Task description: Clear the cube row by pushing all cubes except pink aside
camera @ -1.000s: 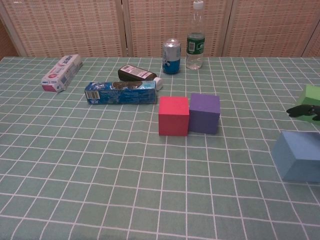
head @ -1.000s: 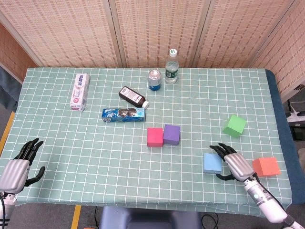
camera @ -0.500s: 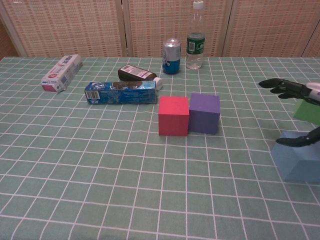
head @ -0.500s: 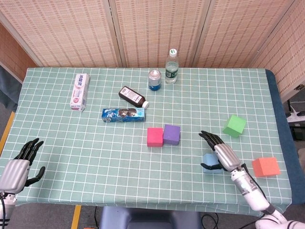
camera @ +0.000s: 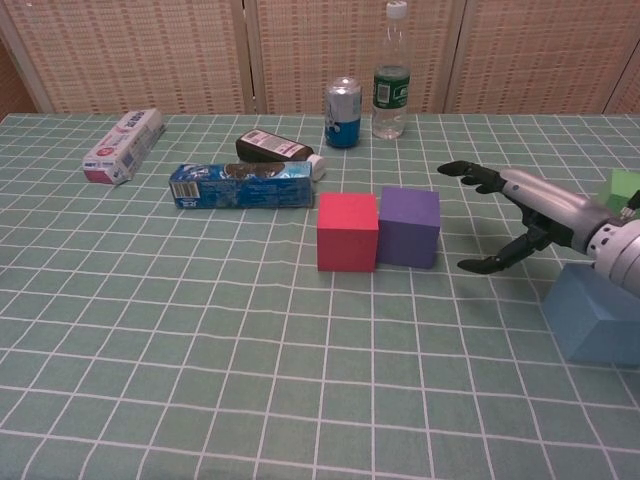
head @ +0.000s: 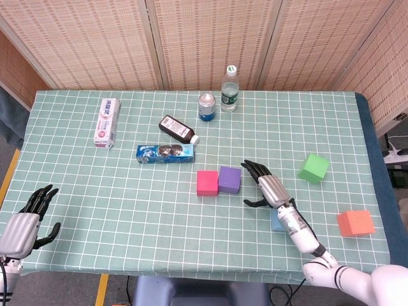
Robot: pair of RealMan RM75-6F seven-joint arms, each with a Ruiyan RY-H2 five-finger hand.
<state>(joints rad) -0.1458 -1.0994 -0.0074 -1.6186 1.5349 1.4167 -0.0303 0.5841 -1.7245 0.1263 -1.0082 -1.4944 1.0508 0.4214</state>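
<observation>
A pink cube (head: 206,182) (camera: 347,232) and a purple cube (head: 229,180) (camera: 409,227) stand side by side, touching, mid-table. My right hand (head: 266,185) (camera: 525,207) hovers just right of the purple cube, open, fingers spread toward it, holding nothing. A blue cube (camera: 595,314) (head: 276,220) sits behind my right forearm, mostly hidden in the head view. A green cube (head: 313,168) (camera: 625,187) lies further right, an orange cube (head: 355,222) near the right front. My left hand (head: 29,218) rests open at the front left corner.
A toothpaste box (head: 108,122), a blue biscuit pack (head: 165,152), a dark bottle lying down (head: 178,129), a can (head: 206,106) and a water bottle (head: 229,88) occupy the far half of the table (head: 127,210).
My right hand has moved left from beside the blue cube toward the purple cube, staying open. The cubes and my left hand have not moved.
</observation>
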